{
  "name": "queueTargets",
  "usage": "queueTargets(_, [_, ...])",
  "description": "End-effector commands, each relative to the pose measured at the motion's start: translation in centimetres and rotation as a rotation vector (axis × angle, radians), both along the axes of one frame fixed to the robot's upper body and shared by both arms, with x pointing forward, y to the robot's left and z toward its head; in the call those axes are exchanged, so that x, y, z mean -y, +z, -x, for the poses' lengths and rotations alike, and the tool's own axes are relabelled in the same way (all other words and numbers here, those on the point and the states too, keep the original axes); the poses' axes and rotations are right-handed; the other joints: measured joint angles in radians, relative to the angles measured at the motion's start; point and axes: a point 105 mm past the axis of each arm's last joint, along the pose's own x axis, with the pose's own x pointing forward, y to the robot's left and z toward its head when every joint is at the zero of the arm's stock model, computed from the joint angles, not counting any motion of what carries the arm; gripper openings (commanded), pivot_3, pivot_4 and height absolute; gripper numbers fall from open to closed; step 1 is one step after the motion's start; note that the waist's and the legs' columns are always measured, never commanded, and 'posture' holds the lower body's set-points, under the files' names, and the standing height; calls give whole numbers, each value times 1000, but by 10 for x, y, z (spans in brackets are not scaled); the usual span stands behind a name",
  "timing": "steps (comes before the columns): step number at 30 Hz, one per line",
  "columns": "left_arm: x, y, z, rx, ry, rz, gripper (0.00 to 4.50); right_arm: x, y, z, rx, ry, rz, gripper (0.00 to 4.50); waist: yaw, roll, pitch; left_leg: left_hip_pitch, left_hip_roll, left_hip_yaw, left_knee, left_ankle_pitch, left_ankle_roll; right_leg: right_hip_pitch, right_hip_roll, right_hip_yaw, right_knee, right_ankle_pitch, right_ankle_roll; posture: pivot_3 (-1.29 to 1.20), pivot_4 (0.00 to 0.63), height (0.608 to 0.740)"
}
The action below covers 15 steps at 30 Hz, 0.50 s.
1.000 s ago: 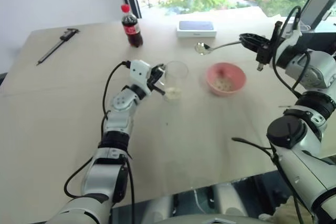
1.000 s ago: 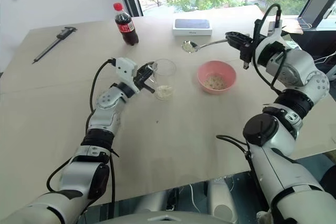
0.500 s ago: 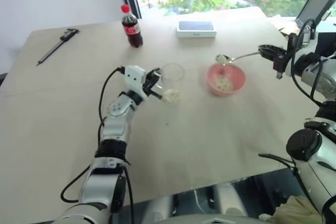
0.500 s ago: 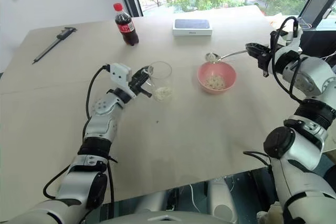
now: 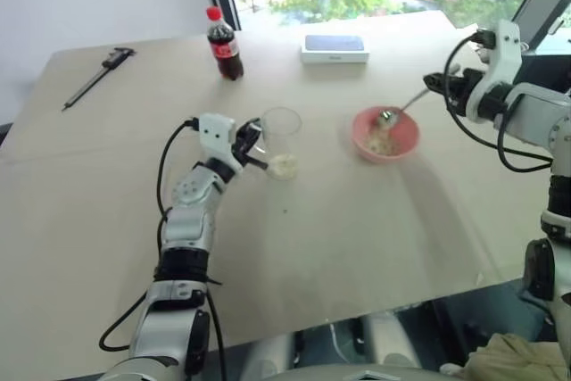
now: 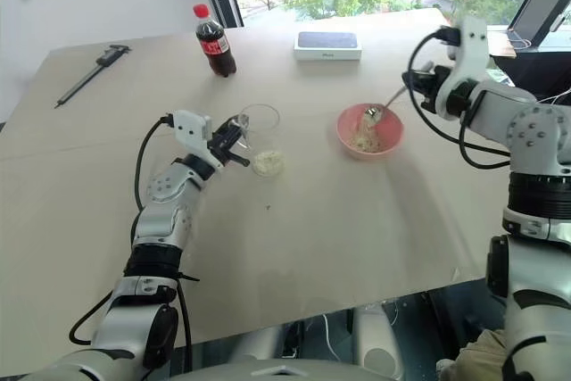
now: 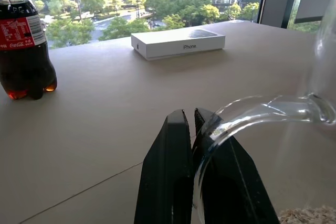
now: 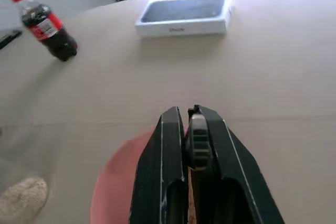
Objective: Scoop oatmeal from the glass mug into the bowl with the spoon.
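Right jaws (image 8: 190,145) pinched on the spoon (image 5: 399,108) handle; left jaws (image 7: 190,129) pressed onto the mug (image 5: 279,136) handle — both grips closed, neither needs adjusting.

The spoon slopes down from the right jaws, its tip inside the pink bowl (image 5: 406,141), among or just above the oatmeal (image 5: 382,142) already there. This appears to be the tipping step. Roll your wrist fully so the flakes slide off, and keep the tip inside the rim while you do it; whether the spoon is empty yet cannot be told.

The mug stands on the counter (image 5: 321,238) well apart from the bowl, a pale clump of oats at its bottom. Hold it steady with the left jaws — do not tilt or drag it.

For the return, lift the spoon clear of the rim before crossing. Bottle (image 5: 223,45), white box (image 5: 334,47) and caliper (image 5: 96,78) lie at the far edge, out of your path.
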Motion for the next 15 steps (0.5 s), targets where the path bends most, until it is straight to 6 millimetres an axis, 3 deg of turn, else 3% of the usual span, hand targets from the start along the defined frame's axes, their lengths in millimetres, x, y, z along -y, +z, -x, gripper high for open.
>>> queueTargets(1, [-4,16,2,58,16,41,56,-22,16,14,194,138,238,0,2,0,0,0,0,0,0,0,0,0,0,0,0,0,0,0,150,740])
queueTargets(4, [-2,15,2,56,15,41,56,-29,10,18,245,198,390,0,5,0,0,0,-1,-1,0,0,0,0,0,-1,0,0,0,0,150,740])
queueTargets(8, [-1,16,2,59,19,43,56,-22,4,15,233,187,420,0,12,-1,0,-1,-1,-2,1,0,0,0,-1,-1,-1,0,0,0,150,740])
queueTargets(12, [-2,16,3,62,22,39,56,-1,11,-1,128,43,180,0,17,-1,0,0,-1,-1,1,0,-1,0,-1,-1,-1,0,0,0,150,740])
queueTargets(15, [-2,16,3,62,23,37,56,1,30,-8,61,5,-118,0,21,-1,0,0,-1,-1,1,0,-1,0,-1,0,0,0,0,0,150,740])
